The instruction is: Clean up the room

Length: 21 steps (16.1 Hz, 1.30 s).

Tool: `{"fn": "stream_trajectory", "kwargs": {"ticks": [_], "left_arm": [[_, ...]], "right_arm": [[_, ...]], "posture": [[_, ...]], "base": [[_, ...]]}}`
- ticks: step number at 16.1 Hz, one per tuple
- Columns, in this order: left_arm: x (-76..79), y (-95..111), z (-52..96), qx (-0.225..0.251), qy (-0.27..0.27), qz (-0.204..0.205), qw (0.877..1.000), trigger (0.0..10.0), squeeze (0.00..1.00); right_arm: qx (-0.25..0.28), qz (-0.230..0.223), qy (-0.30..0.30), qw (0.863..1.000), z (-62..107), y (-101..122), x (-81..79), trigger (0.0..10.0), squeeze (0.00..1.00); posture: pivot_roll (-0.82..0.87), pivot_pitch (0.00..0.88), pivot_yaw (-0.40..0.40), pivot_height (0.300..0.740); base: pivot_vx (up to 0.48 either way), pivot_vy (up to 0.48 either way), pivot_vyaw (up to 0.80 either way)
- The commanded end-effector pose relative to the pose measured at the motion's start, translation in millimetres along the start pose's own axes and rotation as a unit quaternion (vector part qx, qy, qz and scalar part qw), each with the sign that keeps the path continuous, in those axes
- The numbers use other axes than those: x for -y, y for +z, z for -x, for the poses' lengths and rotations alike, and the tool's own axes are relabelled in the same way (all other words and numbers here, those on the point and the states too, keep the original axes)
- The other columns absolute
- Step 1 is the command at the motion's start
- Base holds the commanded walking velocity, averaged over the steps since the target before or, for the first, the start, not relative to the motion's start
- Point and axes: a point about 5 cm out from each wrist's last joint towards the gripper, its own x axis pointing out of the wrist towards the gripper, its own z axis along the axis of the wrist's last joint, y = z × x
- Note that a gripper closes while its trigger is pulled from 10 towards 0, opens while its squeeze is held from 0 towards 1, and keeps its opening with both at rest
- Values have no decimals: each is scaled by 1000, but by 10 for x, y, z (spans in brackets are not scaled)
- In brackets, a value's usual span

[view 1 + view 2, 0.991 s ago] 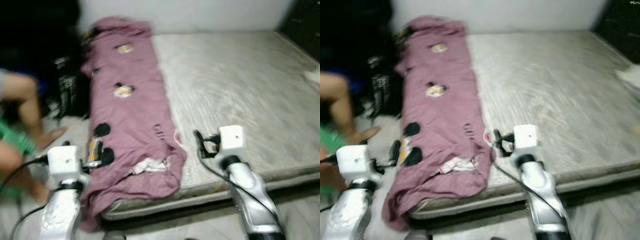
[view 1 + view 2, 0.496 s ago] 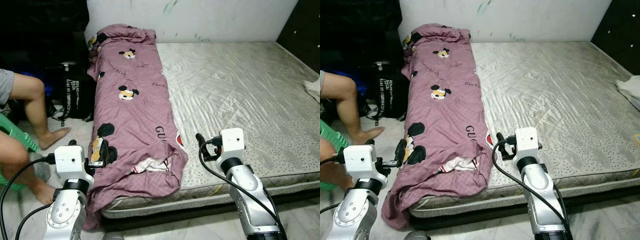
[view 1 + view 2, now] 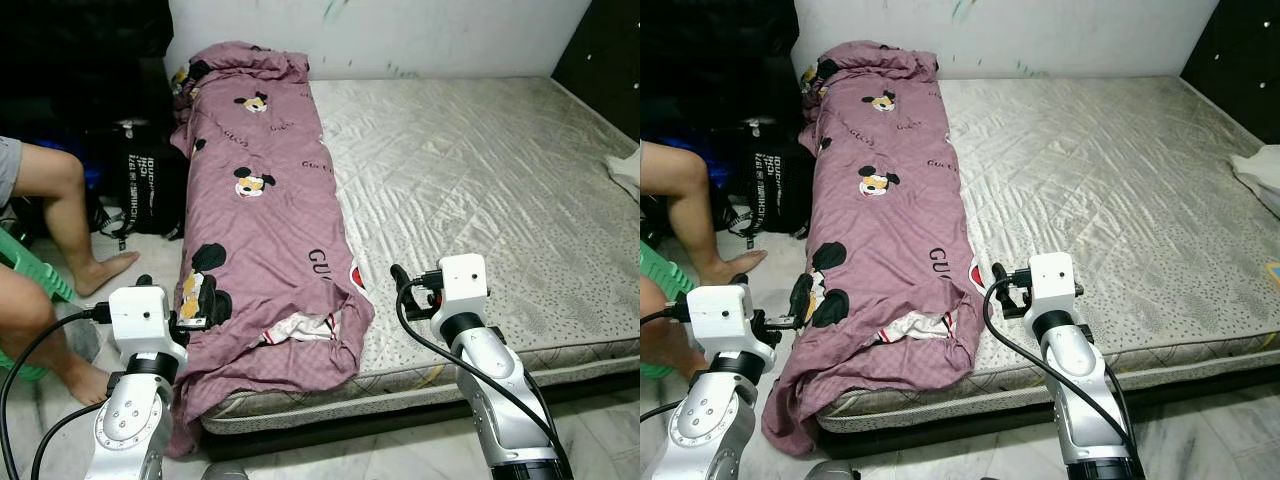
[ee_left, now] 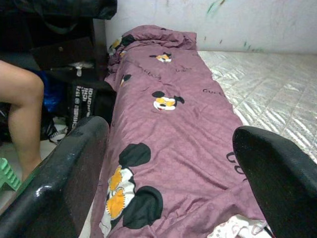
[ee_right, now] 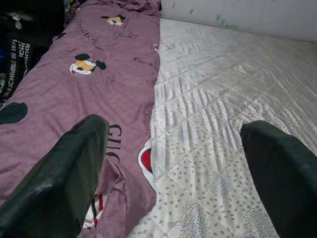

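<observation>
At the foot of the bed, nearest the camera, both arms are held forward and low: the left hand (image 3: 190, 318) is seen at the near left corner, its fingers (image 4: 64, 188) spread wide with nothing between them, just short of the purple blanket (image 3: 265, 240); the right hand (image 3: 400, 285) is poised over the near edge of the mattress (image 3: 480, 190), likewise opened wide and empty, as confirmed in the right wrist view, where its fingers (image 5: 59, 178) frame the blanket's edge and the bare quilted ticking. Compared with a second ago, the heavy blur is gone and the whole scene has shifted only slightly since half a second ago, which is read as the camera settling, not as any movement of the bedding; the hands are held in nearly the same pose relative to the bed. This is judged to mean the approach has been completed and a grasp has not yet begun. The blanket is laid in a long rumpled strip down the left side of the mattress, its near end bunched, a pale patterned lining (image 3: 305, 328) exposed, one corner hanging over the bed's edge toward the floor. Beside it, on the floor, a seated person's bare legs (image 3: 60, 215) and a black bag (image 3: 140, 190) are noted. Farther off, the blanket's head end is heaped against the wall (image 3: 400, 35).
</observation>
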Motion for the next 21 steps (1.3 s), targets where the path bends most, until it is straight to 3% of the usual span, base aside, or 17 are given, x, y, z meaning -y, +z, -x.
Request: {"fn": "stream_trajectory", "kwargs": {"ticks": [1, 12, 21], "left_arm": [[-12, -26, -8, -10, 0, -6, 1000, 10000, 0], [-41, -40, -21, -17, 22, -1, 1000, 10000, 0], [-83, -52, -34, -23, 45, 1, 999, 10000, 0]], "right_arm": [[0, -3, -3, 1000, -18, 7, 12, 10000, 0], [-1, -5, -2, 1000, -12, 5, 22, 10000, 0], [-8, -11, 8, 1000, -45, -11, 3, 10000, 0]], "posture": [[112, 22, -46, 740], [108, 29, -50, 615], [108, 29, -52, 610]], "base": [[0, 0, 0], [0, 0, 0], [0, 0, 0]]}}
